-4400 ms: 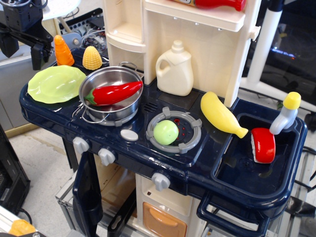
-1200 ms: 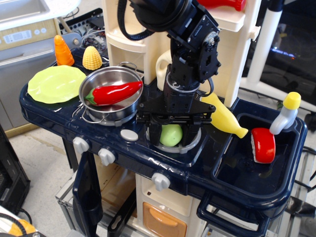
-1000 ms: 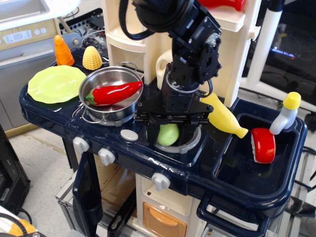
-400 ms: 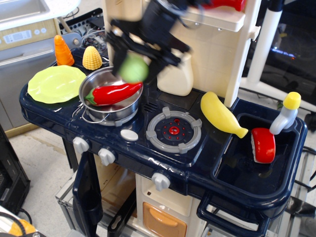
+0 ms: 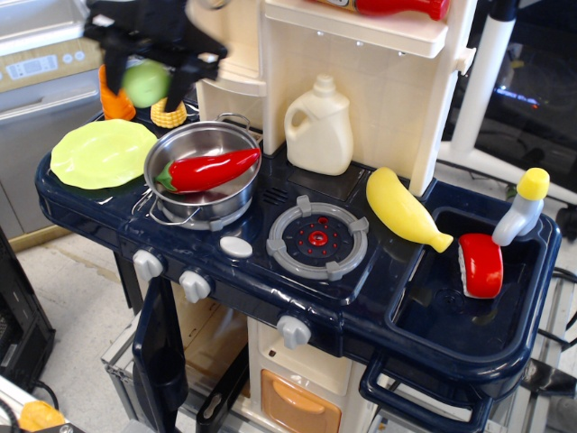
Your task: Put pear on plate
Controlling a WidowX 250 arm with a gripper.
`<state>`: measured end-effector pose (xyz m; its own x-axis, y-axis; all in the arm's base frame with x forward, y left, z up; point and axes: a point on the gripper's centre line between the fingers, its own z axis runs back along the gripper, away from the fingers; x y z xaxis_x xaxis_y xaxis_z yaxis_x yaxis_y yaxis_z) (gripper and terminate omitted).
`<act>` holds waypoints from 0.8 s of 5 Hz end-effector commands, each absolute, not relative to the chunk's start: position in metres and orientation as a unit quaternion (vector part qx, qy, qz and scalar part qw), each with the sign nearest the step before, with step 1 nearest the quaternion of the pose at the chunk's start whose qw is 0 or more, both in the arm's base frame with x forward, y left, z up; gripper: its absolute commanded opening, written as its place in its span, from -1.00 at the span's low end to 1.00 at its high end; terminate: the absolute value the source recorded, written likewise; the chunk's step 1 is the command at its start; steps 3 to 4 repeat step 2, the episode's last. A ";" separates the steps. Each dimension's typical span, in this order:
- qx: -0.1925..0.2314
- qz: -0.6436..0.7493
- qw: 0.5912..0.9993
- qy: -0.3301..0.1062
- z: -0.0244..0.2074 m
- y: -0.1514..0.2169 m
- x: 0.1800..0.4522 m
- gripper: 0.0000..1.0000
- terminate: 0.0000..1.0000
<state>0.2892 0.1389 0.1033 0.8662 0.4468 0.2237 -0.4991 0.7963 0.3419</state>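
Observation:
The pale-green pear hangs in the air at the upper left, held between the black fingers of my gripper. The image of the gripper is motion-blurred. It is above the back of the counter, in front of the orange carrot and the yellow corn, up and to the right of the lime-green plate. The plate lies flat and bare on the counter's left end, next to the steel pot.
A steel pot holds a red pepper just right of the plate. An orange carrot and yellow corn stand behind. The grey burner, white jug, yellow banana-like toy and sink lie to the right.
My gripper closed on the pear at the burner, lifted it and carried it left over the pot to the upper left near the plate. The burner now stands bare.

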 end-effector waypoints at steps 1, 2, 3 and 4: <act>0.181 0.238 0.950 -0.090 0.076 0.174 0.305 -1.00 -1.00; 0.183 0.253 0.944 -0.105 0.067 0.180 0.297 -1.00 1.00; 0.183 0.253 0.944 -0.105 0.067 0.180 0.297 -1.00 1.00; 0.183 0.253 0.944 -0.105 0.067 0.180 0.297 -1.00 1.00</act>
